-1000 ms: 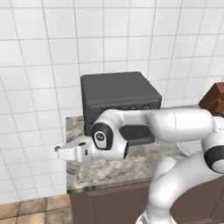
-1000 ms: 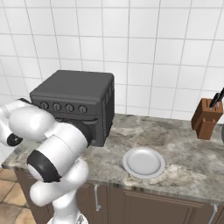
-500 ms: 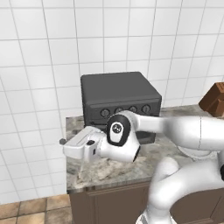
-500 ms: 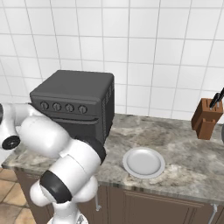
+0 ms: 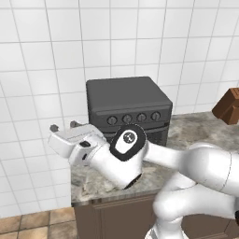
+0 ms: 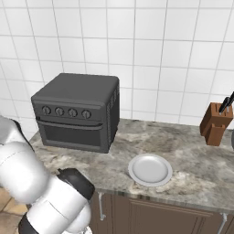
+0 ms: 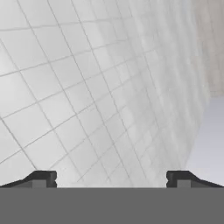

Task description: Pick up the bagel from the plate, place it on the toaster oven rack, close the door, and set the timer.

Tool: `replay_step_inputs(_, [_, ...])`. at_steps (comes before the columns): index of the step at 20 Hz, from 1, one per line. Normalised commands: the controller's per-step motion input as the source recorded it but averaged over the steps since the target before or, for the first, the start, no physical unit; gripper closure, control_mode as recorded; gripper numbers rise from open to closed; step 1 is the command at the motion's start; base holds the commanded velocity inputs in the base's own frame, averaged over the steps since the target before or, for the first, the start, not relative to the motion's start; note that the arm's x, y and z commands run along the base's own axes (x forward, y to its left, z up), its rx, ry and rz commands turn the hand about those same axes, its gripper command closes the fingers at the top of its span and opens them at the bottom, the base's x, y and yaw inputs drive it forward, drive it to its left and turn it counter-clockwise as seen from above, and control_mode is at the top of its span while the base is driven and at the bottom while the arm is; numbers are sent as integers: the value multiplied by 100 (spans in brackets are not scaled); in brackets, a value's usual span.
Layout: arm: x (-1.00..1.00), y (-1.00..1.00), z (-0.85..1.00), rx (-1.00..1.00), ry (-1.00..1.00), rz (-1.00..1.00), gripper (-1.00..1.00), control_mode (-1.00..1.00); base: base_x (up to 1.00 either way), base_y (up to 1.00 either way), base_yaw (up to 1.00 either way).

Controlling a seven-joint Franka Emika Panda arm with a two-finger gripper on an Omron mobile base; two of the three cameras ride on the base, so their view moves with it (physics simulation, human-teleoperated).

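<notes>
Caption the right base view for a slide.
Empty round white plate on the marble counter, right of the closed dark grey toaster oven.

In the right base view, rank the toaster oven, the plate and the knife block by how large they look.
1. Toaster oven, clearly the largest.
2. Plate.
3. Knife block, which looks smallest; it stands farther from the camera than the plate, so this last step is less sure.

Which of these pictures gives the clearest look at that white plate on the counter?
The right base view: the plate lies whole and unblocked on the counter, right of the toaster oven, with nothing on it. In the left base view the arm covers that stretch of counter; the hand view faces wall tiles.
</notes>
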Motion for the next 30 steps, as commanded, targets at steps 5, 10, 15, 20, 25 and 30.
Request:
replay_step_inputs(5, [-38, 1, 78, 61, 2, -9, -100, -100, 0, 0, 0])
replay_step_inputs(10, [-37, -8, 58, 75, 12, -3, -100, -100, 0, 0, 0])
replay_step_inputs(15, [-14, -45, 21, 87, 19, 0, -100, -100, 0, 0, 0])
replay_step_inputs(20, [-1, -73, 4, 99, 32, 0, -100, -100, 0, 0, 0])
replay_step_inputs(25, [1, -98, 0, 98, 48, -1, -100, -100, 0, 0, 0])
replay_step_inputs(30, [38, -100, 0, 87, 69, 0, -100, -100, 0, 0, 0])
